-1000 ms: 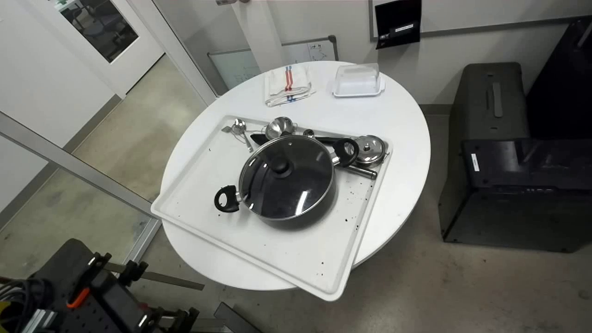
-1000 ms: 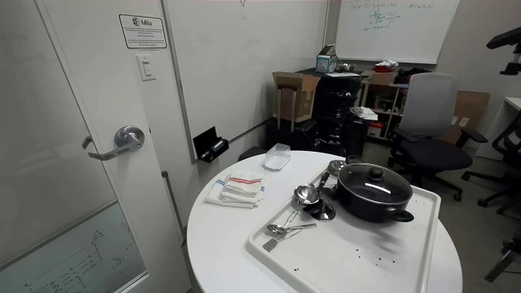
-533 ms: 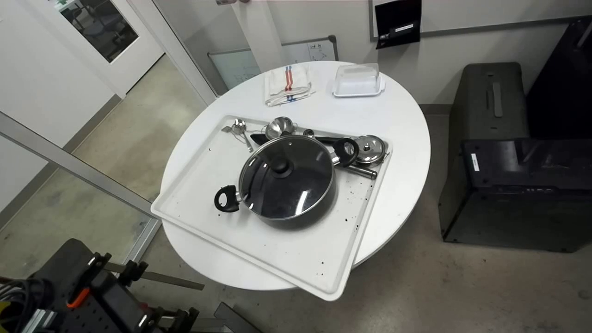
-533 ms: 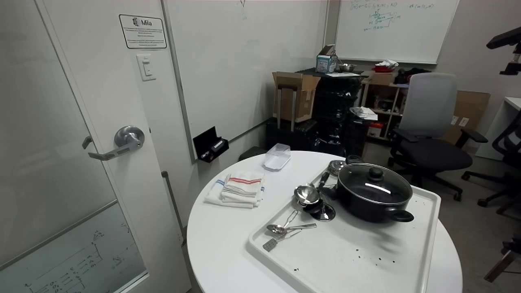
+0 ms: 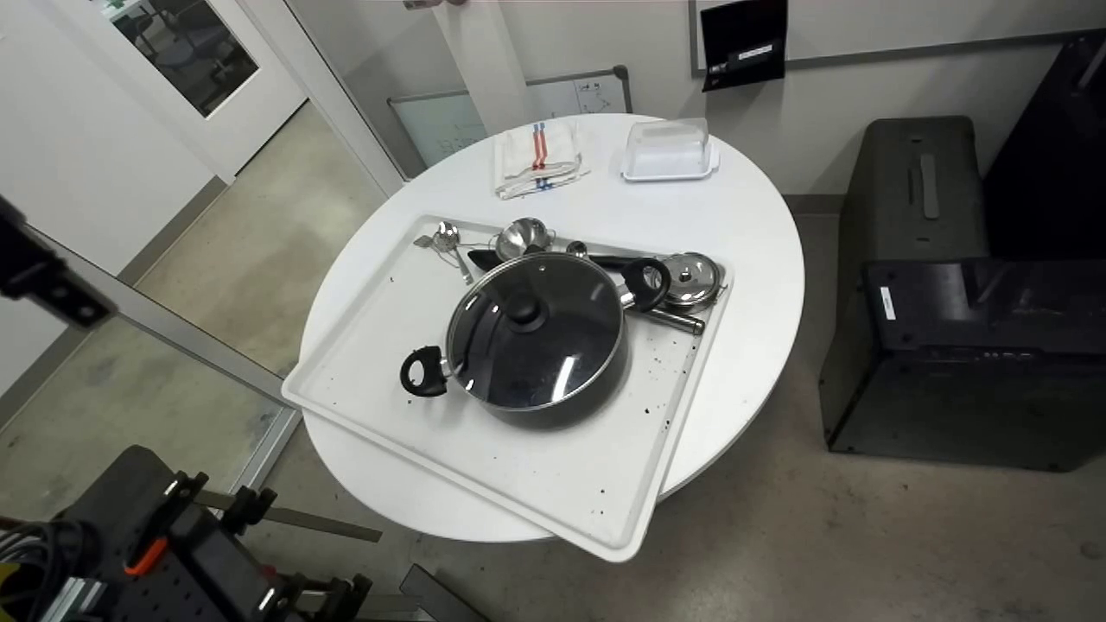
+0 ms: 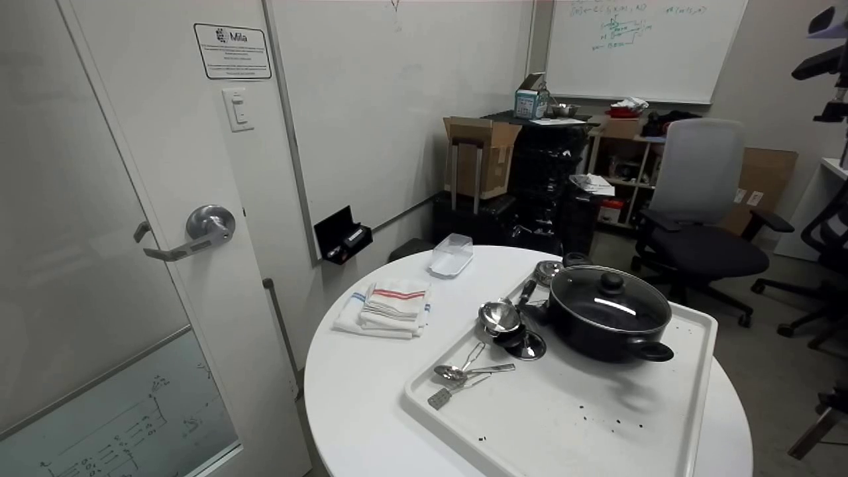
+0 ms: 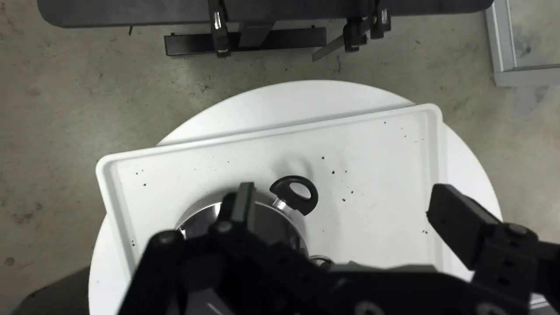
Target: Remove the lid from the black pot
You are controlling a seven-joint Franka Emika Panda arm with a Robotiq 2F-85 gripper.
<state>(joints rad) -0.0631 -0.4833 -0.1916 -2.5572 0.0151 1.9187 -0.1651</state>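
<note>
The see-through glass lid (image 5: 505, 367) with a dark centre knob rests on the black pot (image 5: 562, 421), on the white tray. Lid (image 6: 589, 306) and pot (image 6: 589, 340) also show in an exterior view. In the wrist view, part of the lid (image 7: 274, 224) and one loop handle of the pot (image 7: 288, 196) show; the knob is hidden behind my gripper. My gripper (image 7: 343, 194) is wide open with nothing between its fingers, above the tray; its left finger overlaps the lid in view. In an exterior view, a dark, blurred part of my arm or gripper (image 5: 60, 289) is at the left edge, apart from the pot.
The white tray (image 5: 415, 445) lies on a round white table (image 5: 752, 371). A metal strainer (image 5: 522, 235), a small lidded metal pot (image 5: 691, 278) and small utensils (image 5: 447, 238) lie behind the pot. Folded towels (image 5: 540, 155) and a clear-covered dish (image 5: 668, 151) stand at the back.
A dark part of my arm or gripper has come into view at the left edge of an exterior view, and an arm part at the upper right of an exterior view. Pot and lid have not moved.
</note>
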